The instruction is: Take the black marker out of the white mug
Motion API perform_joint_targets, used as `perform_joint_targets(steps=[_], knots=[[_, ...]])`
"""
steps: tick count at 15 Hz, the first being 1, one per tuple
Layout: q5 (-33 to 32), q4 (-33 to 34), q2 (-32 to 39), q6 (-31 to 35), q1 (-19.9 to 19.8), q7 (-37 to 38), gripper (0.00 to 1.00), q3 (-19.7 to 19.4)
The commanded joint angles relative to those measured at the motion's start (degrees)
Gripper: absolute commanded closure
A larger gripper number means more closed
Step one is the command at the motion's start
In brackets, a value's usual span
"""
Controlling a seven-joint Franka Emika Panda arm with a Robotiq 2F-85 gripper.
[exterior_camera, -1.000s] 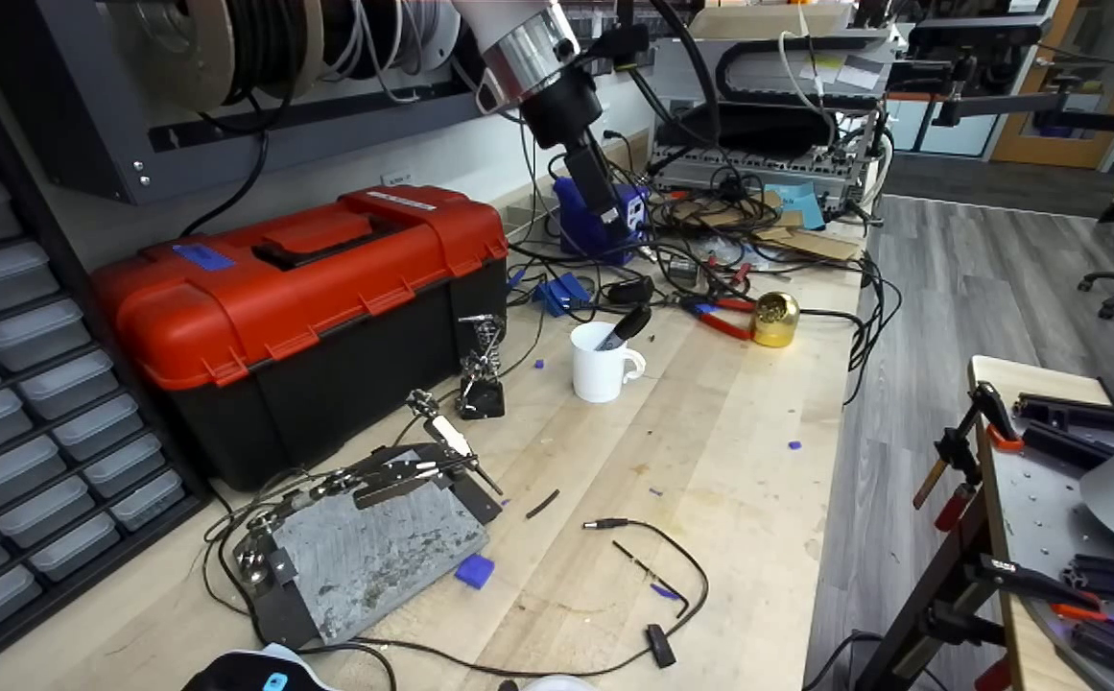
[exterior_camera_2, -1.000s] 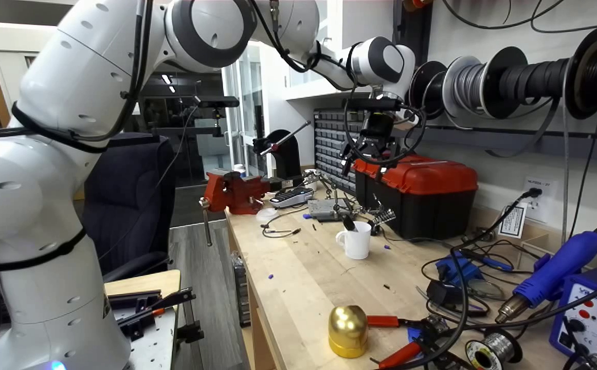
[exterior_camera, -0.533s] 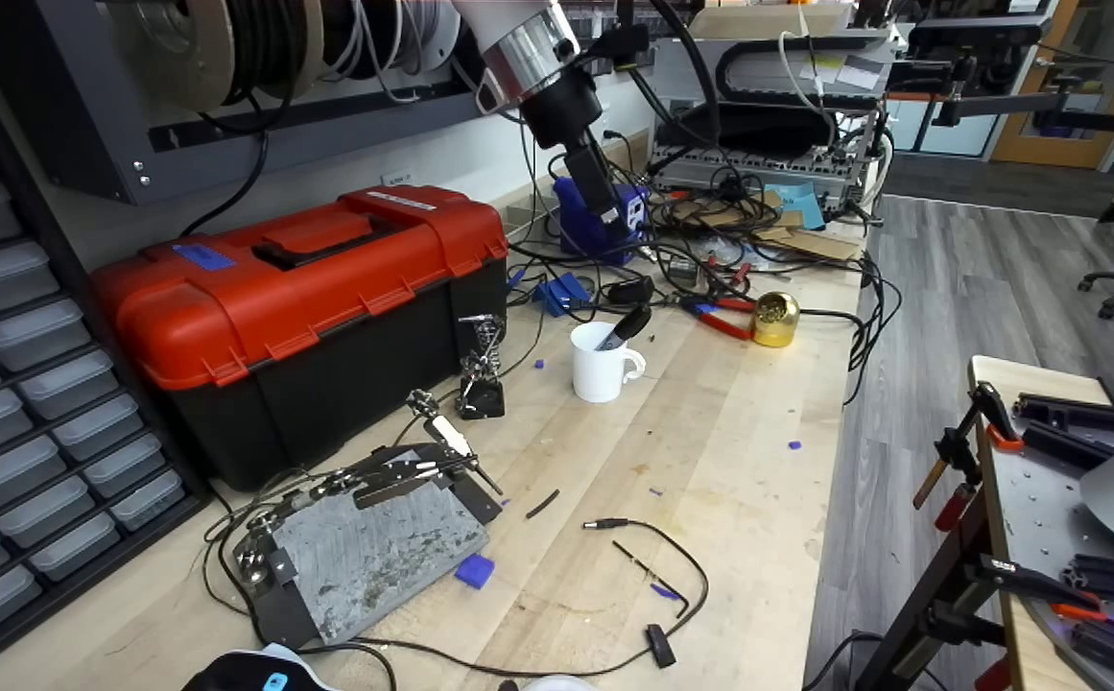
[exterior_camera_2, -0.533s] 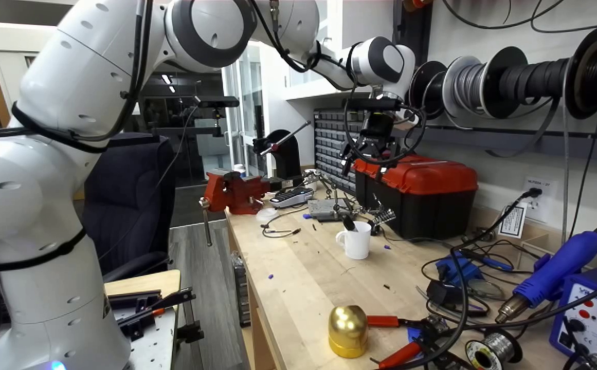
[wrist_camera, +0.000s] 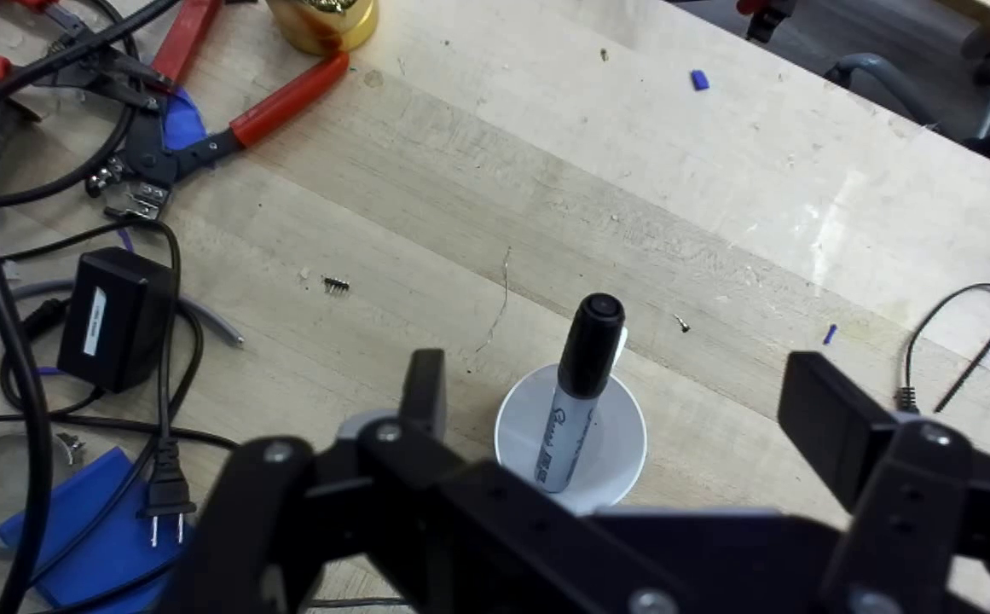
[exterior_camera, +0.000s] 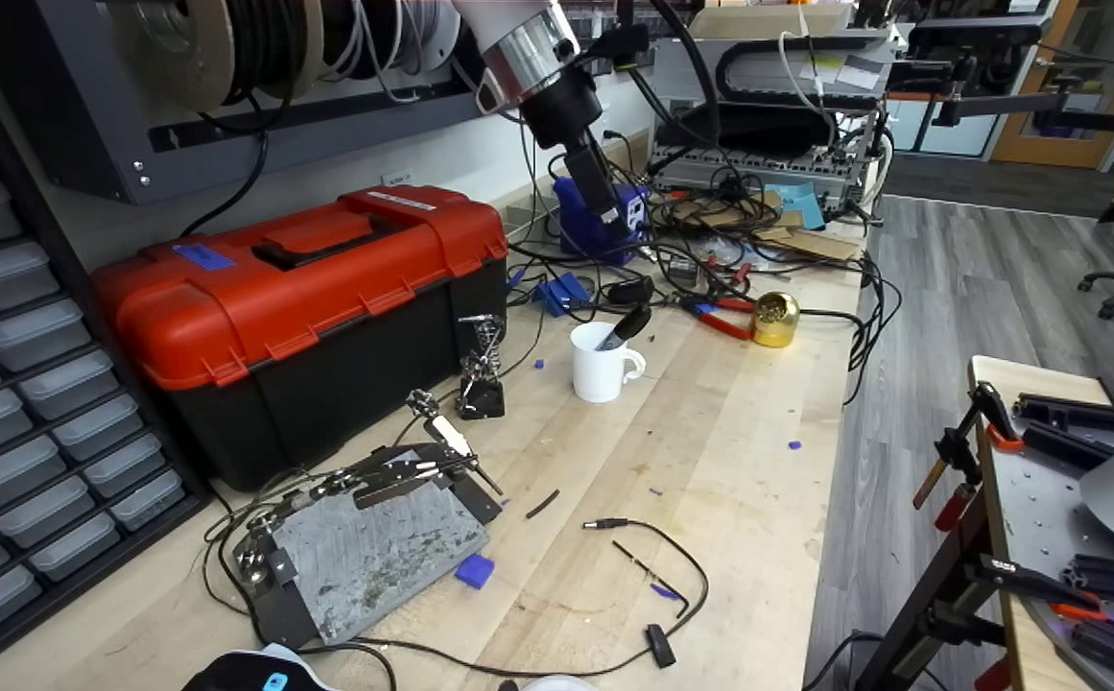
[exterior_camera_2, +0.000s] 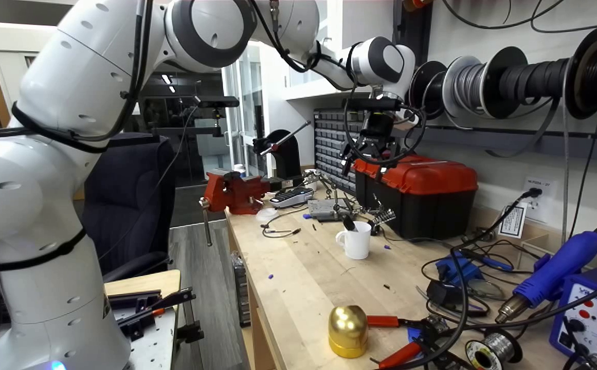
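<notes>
Gripper (wrist_camera: 627, 409): jaws spread wide above the worktop (wrist_camera: 426, 213), low in the wrist view.
Black marker (wrist_camera: 578, 396): tilted inside the white mug (wrist_camera: 620, 452), lower centre, below the gripper, framed between its jaws.

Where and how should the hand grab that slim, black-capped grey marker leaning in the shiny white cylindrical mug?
Probably take the grey marker by its round black cap, from above, the open hand closing on both sides. The cap pokes above the rim of the white mug; the grey barrel is mostly inside. The marker leans toward the mug's handle, so tilting the hand to match may help.
</notes>
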Motion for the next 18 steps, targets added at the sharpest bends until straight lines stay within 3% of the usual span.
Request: perform_joint_targets(steps=[1,18], knots=[[0.04,0.29,0.1,-0.24,0.1,0.0,0.0,-0.08],[-0.27,0.38,0.2,0.31,-0.1,-0.9,0.0,-0.08]])
